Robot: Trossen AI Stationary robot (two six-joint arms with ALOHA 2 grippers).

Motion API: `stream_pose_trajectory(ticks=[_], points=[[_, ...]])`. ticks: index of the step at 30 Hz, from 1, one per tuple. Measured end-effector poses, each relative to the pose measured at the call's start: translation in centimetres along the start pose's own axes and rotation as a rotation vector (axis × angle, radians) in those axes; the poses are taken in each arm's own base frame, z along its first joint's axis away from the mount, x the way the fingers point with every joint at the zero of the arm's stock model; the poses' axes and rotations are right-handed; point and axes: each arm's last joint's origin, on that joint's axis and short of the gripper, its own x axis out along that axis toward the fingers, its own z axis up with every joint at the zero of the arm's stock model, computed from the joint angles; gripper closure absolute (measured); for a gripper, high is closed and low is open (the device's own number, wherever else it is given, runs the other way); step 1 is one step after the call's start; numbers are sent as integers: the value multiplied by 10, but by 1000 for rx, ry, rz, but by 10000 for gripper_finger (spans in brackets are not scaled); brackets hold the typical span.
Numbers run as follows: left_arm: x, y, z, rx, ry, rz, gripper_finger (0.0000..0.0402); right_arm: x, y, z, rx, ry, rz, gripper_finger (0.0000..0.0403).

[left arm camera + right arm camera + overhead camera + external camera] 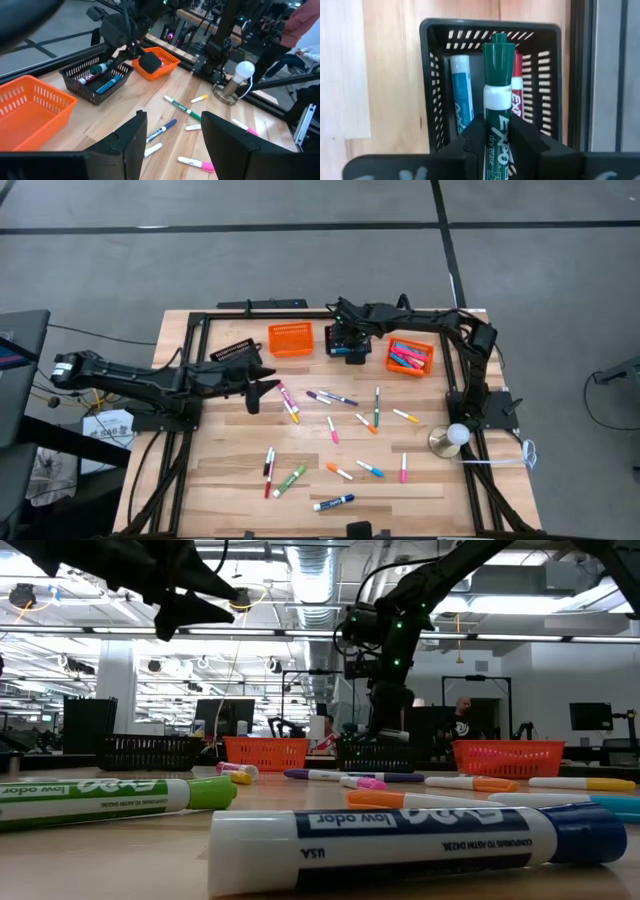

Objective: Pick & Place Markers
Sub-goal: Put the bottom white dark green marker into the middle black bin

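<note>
Several markers (340, 398) lie scattered flat on the wooden table. My right gripper (349, 346) reaches in from the far right and hangs over a black mesh basket (435, 75), shut on a green marker (496, 90). A blue marker (461, 95) and a red marker (518, 85) lie inside that basket. My left gripper (262, 392) hovers above the table's left middle, level and open, with nothing between its fingers (132, 137). My right gripper pinches the green marker's white labelled barrel (496, 131) between its two fingers. The fingers slant steeply down from above. The marker runs along the fingers and sticks out ahead of them, its green cap (498, 60) leading over the basket's inside, clear of the table.
An orange basket (290, 338) stands left of the black one, and another orange basket (410, 357) with several markers stands right of it. A second black basket (238, 352) sits at the far left. A bulb on a stand (455, 437) stands near the right rail.
</note>
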Motion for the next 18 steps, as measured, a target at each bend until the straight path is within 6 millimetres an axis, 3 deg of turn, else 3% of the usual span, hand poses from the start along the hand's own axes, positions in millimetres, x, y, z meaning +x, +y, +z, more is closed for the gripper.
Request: stream_pose_trajectory(ticks=[5, 11, 18], points=[[0, 0, 0, 4, -3, -1, 215, 0, -1, 4, -17, -36, -18, 346], [0, 0, 0, 5, -4, -2, 215, 25, -3, -1, -6, 13, -6, 346], [0, 0, 1, 2, -9, -5, 215, 36, 0, -2, -10, 40, 14, 345]])
